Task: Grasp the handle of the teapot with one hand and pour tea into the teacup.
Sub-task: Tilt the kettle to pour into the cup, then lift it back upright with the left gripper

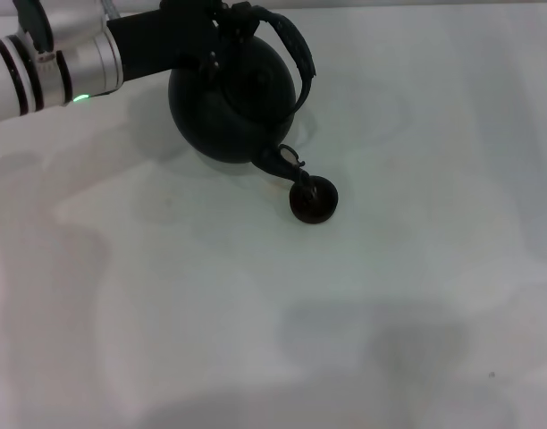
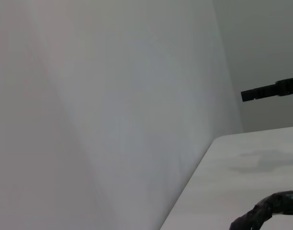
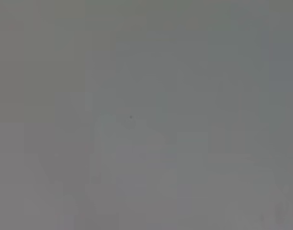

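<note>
Head view: the left gripper [image 1: 222, 25] pinches the handle [image 1: 291, 45], tilting the teapot [image 1: 231, 103], spout over the teacup [image 1: 313, 200].

A pale, white surface [image 1: 363, 295] fills the head view, marked only by soft grey shadows toward its near edge. In the left wrist view, a plain light wall [image 2: 113, 96] rises beside the surface's rounded corner.
</note>
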### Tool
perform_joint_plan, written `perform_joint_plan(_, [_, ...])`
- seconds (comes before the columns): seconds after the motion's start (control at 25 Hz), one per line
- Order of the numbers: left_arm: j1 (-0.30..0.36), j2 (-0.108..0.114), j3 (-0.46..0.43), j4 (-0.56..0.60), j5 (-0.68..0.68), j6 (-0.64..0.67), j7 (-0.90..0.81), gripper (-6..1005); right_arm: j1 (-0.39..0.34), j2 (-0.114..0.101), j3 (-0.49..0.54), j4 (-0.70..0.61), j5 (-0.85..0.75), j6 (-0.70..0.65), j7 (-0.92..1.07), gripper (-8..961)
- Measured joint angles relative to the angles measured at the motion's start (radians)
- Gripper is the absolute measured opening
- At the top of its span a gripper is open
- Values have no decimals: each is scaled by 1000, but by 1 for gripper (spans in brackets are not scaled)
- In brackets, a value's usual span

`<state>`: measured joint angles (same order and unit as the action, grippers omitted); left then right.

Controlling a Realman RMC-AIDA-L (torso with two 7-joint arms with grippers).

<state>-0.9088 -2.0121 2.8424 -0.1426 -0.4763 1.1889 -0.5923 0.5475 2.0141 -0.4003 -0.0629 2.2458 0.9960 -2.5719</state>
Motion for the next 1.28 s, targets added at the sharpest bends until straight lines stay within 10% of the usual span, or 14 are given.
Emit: perform_joint_plan(1.28, [-25,-18,0,-45,29,-1,-41,132,-3,-1,0,0,0,0,-2,845])
